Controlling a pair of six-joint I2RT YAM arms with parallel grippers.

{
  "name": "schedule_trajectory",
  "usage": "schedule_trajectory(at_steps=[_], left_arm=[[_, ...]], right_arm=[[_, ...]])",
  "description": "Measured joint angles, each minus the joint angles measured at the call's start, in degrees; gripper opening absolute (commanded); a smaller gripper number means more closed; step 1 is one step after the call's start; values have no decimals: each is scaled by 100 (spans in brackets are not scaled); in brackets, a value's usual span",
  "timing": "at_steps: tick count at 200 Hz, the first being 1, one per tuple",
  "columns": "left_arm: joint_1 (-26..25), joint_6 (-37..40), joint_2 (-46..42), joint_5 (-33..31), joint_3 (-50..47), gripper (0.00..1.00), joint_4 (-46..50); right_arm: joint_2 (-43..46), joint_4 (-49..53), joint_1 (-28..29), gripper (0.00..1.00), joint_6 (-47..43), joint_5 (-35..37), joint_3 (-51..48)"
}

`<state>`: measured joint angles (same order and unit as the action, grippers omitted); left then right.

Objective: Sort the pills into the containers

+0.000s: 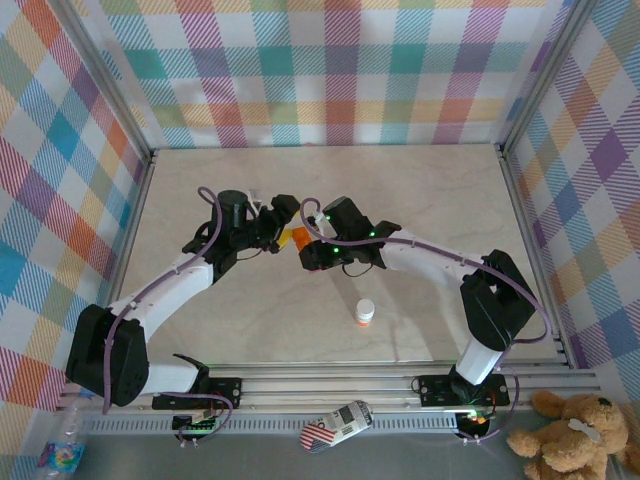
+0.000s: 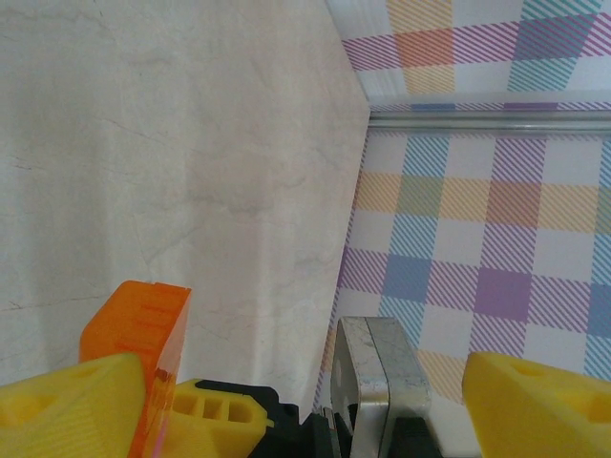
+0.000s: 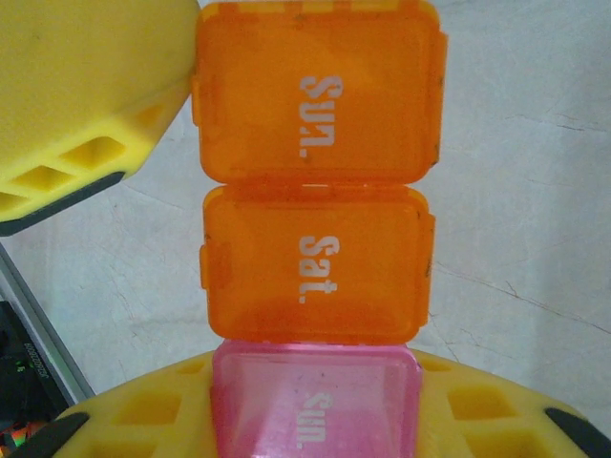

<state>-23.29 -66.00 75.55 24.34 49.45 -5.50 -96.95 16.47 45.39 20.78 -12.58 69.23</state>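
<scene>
The containers (image 1: pixel 297 238) are a short strip of joined boxes held above the middle of the table where both arms meet. In the right wrist view the containers (image 3: pixel 315 267) show two orange lids marked "Sun." and "Sat." and a pink one marked "Sun.", all closed. My right gripper (image 3: pixel 315 415) is shut on the pink end, a yellow finger on either side. My left gripper (image 2: pixel 296 386) stands open. The orange end box (image 2: pixel 138 320) rests against its left finger's (image 3: pixel 86 95) inner side. The pills are out of view.
A small orange bottle with a white cap (image 1: pixel 365 313) stands on the table nearer the arm bases. Plaid walls (image 1: pixel 330 70) enclose the marble table (image 1: pixel 420 190) on three sides. A teddy bear (image 1: pixel 570 430) and a plastic bottle (image 1: pixel 65 450) lie off the front rail.
</scene>
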Motion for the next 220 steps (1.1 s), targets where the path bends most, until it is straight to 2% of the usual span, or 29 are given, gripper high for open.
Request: schedule_trajectory(at_steps=[77,220], left_arm=[[-63,129,-396,-352,-7,86,389],[-326,129,-254,-450,-7,87,389]], right_arm=[[0,-17,0,28,0,-11,0],[-4,-20,0,28,2,-13,0]])
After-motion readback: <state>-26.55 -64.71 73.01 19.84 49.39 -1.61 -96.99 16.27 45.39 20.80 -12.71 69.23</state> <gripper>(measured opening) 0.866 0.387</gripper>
